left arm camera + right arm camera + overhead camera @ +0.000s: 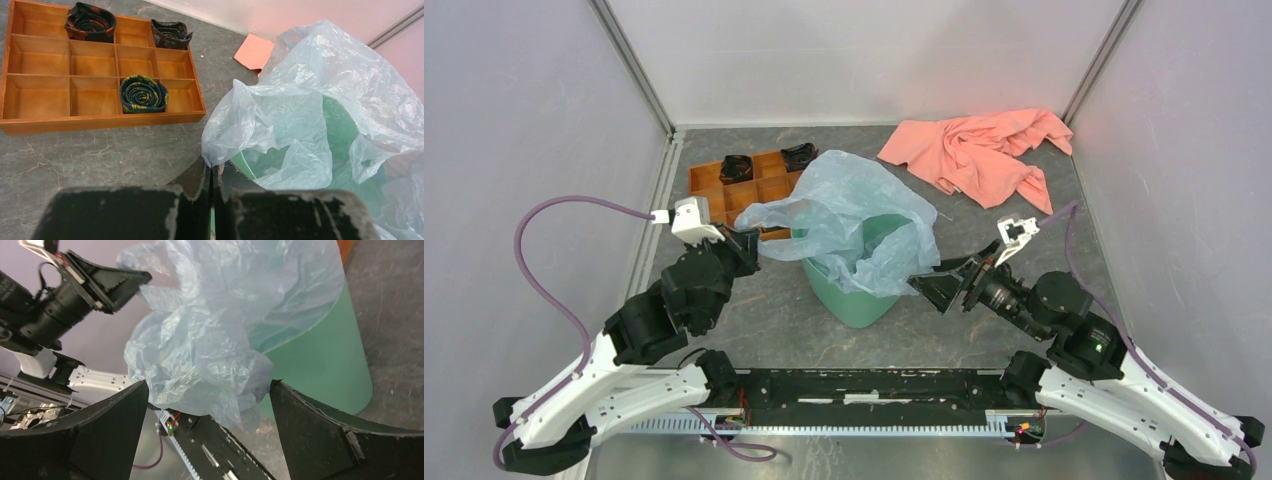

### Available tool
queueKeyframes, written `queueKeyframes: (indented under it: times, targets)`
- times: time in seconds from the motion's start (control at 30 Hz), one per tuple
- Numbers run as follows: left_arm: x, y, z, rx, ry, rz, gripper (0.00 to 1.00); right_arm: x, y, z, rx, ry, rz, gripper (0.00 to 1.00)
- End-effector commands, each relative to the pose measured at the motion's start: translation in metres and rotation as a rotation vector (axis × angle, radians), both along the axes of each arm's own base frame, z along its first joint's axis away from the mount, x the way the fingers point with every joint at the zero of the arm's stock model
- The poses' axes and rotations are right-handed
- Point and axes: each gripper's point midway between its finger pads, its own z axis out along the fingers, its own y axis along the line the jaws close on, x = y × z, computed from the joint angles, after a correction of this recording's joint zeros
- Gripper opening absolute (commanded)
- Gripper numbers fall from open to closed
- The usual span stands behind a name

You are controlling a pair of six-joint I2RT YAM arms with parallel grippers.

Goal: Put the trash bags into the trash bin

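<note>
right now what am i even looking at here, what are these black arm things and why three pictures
Two robot arms are bolted at the table's near edge. One picture comes from a fixed camera above; the other two from cameras on each wrist. On the table stand a mint-green trash bin, an orange compartment tray holding rolled dark fabric, and a pink cloth. A thin blue trash bag drapes over the bin's rim. The left tool is shut, pinching the bag's edge. The right tool is open, its fingers either side of the bag's other end.

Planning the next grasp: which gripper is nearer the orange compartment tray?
Left. The left gripper, pinching the trash bag, sits just in front of the tray; the right gripper is across the green bin, open.
</note>
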Motion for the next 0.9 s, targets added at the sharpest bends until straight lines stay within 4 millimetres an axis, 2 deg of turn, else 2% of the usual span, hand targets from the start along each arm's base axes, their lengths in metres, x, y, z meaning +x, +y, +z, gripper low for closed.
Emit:
queueKeyframes:
  times: [0.0,0.1,0.2,0.27,0.33,0.43,0.5,0.57,0.63,0.67,0.7,0.77,0.83,0.87]
  targets:
    - [0.0,-0.004,0.013,-0.095,-0.022,0.0,0.04,0.001,-0.002,-0.009,0.005,0.094,-0.031,0.98]
    - [-0.001,-0.003,0.014,-0.102,-0.025,-0.002,0.05,0.006,-0.014,-0.029,-0.022,0.155,-0.103,0.98]
    - [-0.001,0.004,0.018,-0.103,-0.024,0.03,0.05,-0.01,0.007,-0.025,0.088,0.174,0.033,0.98]
    - [-0.002,0.004,0.021,-0.103,-0.029,0.023,0.05,-0.028,0.028,-0.018,0.186,0.179,0.184,0.98]
    - [-0.001,0.007,0.02,-0.107,-0.03,0.041,0.05,-0.037,0.039,-0.007,0.272,0.179,0.271,0.98]
    - [-0.001,0.007,0.019,-0.13,-0.036,0.044,0.05,-0.035,0.043,0.014,0.383,0.178,0.283,0.98]
    - [-0.002,0.004,0.018,-0.133,-0.036,0.028,0.05,-0.025,0.039,0.026,0.422,0.159,0.23,0.98]
    - [-0.001,0.005,0.015,-0.137,-0.034,0.044,0.05,-0.014,0.032,0.03,0.431,0.143,0.158,0.93]
    - [-0.001,0.004,0.017,-0.136,-0.038,0.036,0.05,-0.005,0.026,0.027,0.423,0.141,0.095,0.83]
    - [0.0,0.003,0.016,-0.123,-0.036,0.031,0.04,-0.003,0.025,0.022,0.41,0.134,0.08,0.75]
    - [0.0,0.003,0.015,-0.113,-0.032,0.03,0.04,-0.001,0.024,0.016,0.396,0.13,0.066,0.59]
    - [0.0,0.004,0.011,-0.101,-0.025,0.034,0.05,0.002,0.023,-0.002,0.367,0.155,0.038,0.34]
    - [-0.001,0.004,0.009,-0.096,-0.019,0.032,0.06,0.001,0.023,-0.017,0.35,0.169,0.045,0.02]
    - [-0.001,0.003,0.01,-0.083,-0.017,0.026,0.06,-0.002,0.024,-0.021,0.335,0.161,0.06,0.01]
